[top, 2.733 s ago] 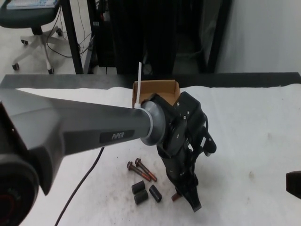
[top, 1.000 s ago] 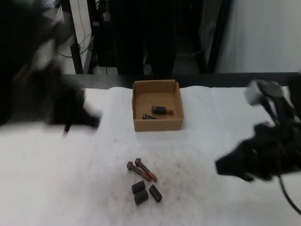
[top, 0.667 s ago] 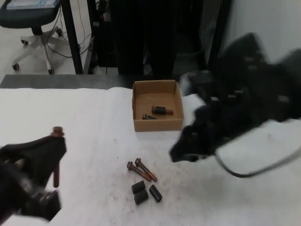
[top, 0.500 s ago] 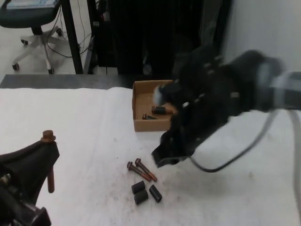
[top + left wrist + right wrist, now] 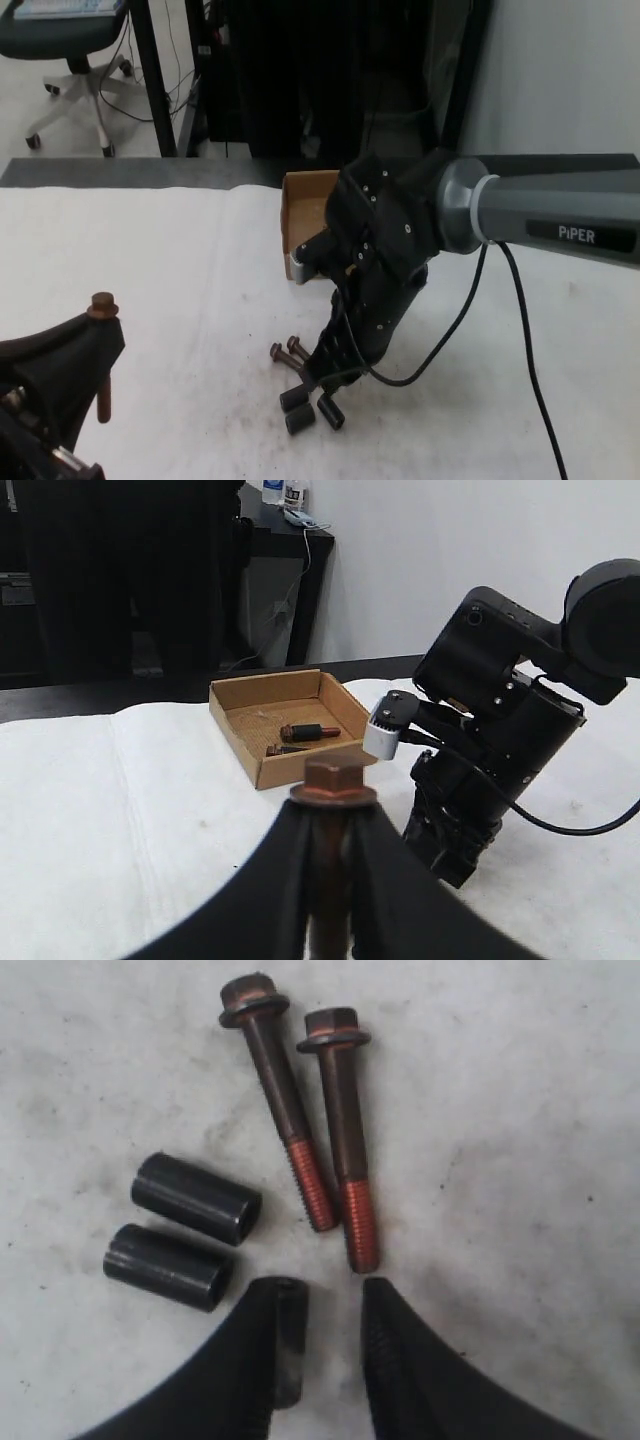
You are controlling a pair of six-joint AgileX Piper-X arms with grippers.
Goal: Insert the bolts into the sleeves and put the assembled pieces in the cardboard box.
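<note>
Left gripper (image 5: pixel 328 830) pinches a bolt (image 5: pixel 327 780) upright, head up, well left of the loose parts. Two sleeves (image 5: pixel 195 1198) lie parallel on the white cloth (image 5: pixel 500 1210), just beside one fingertip of the right gripper (image 5: pixel 335 1355), whose fingers are spread with nothing between them. Right arm is nearer, but the sleeves sit off to one side of its gap.

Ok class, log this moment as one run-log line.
left gripper: shut on bolt, upright | right gripper: open, above loose sleeves and loose bolts | cardboard box: holds an assembled piece
</note>
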